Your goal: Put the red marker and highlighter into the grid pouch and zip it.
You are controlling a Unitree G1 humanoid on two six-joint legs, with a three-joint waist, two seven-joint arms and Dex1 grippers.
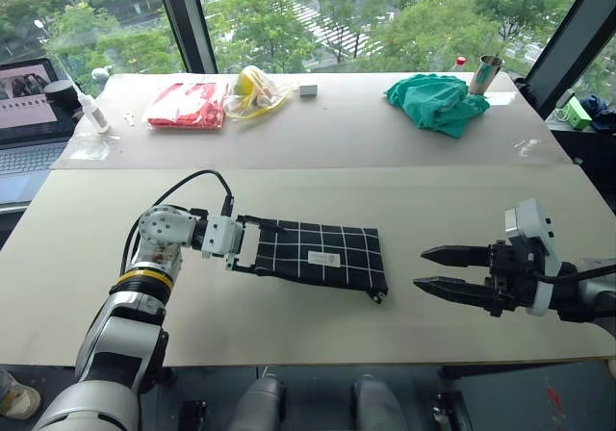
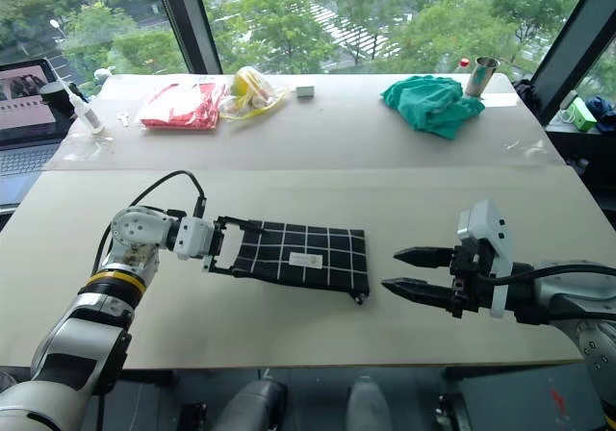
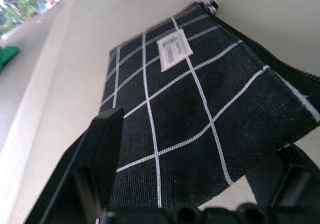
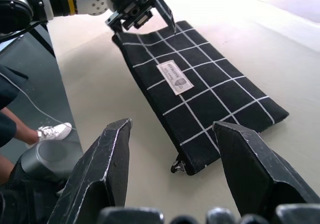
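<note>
Risk lies with the open left end effector point(image 1: 246, 244) straddling the end of the grid pouch point(image 1: 318, 253) lying flat on the table point(image 1: 404, 200), which could shift it while the empty right end effector point(image 1: 438, 270) waits spread nearby.

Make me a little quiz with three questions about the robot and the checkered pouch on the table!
1. True or false: the grid pouch lies flat on the table.
2. Which gripper's fingers stand either side of the pouch's end: A the left gripper, B the right gripper?
3. Fill in: the green cloth lies beside a metal ____.

Key
1. True.
2. A; its jaws are open around the end, while the right gripper, also open, hovers off the zipper-pull end.
3. cup.
</note>
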